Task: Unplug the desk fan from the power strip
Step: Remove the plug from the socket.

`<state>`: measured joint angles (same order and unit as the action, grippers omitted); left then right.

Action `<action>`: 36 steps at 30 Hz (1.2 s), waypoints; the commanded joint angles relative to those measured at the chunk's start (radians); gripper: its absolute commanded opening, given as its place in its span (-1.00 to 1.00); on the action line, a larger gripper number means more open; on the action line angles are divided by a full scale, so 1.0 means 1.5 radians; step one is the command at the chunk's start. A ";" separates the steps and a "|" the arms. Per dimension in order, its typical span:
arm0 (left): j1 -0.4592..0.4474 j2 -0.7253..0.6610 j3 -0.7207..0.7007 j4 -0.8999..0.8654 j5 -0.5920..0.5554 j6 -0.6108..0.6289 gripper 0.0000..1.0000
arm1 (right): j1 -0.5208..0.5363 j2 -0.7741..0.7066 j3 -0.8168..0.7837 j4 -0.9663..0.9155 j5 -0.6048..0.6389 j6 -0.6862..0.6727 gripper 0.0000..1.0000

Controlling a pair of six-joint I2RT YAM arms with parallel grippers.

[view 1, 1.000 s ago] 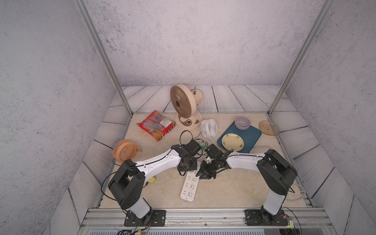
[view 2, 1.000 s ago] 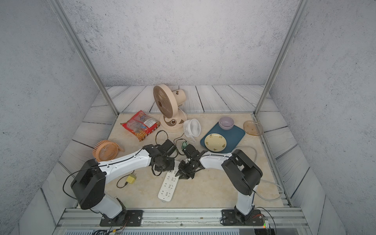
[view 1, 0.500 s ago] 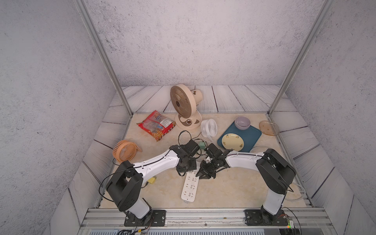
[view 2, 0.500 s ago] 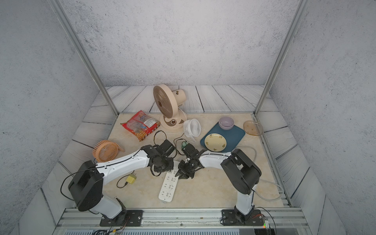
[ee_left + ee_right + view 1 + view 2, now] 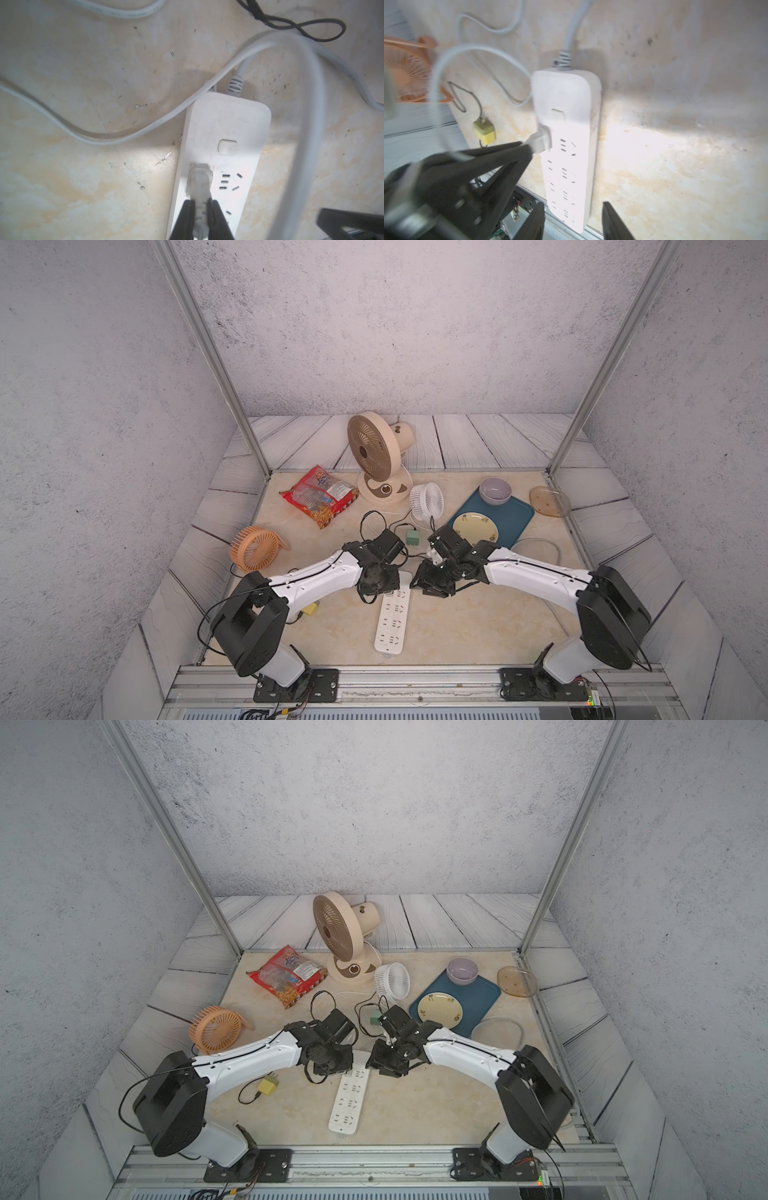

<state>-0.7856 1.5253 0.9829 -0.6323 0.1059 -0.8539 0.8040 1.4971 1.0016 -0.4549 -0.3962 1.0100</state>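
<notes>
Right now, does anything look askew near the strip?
Yes. The white plug in the left pincer leans at an angle on the strip instead of sitting straight. Whether its prongs are out, I cannot tell.

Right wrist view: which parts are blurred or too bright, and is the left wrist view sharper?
In the right wrist view, glare washes out the socket end of the power strip, and the left gripper's fingers are smeared. In the left wrist view, the socket holes are crisp, but the white plug is soft and the looping white cable is out of focus.
</notes>
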 commanded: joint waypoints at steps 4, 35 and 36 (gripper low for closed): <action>0.003 -0.014 0.003 0.003 0.003 0.012 -1.00 | 0.015 -0.110 -0.108 0.124 0.056 -0.230 0.00; 0.003 -0.006 0.021 -0.030 0.011 0.007 -1.00 | 0.141 0.074 -0.339 0.752 0.138 -0.778 0.13; 0.003 -0.006 0.023 -0.032 0.010 0.008 -1.00 | 0.141 0.082 -0.335 0.755 0.132 -0.775 0.13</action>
<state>-0.7807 1.5246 0.9886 -0.6632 0.1127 -0.8371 1.0039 1.5936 0.4683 0.6281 -0.1776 -0.1097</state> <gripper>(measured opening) 0.156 0.565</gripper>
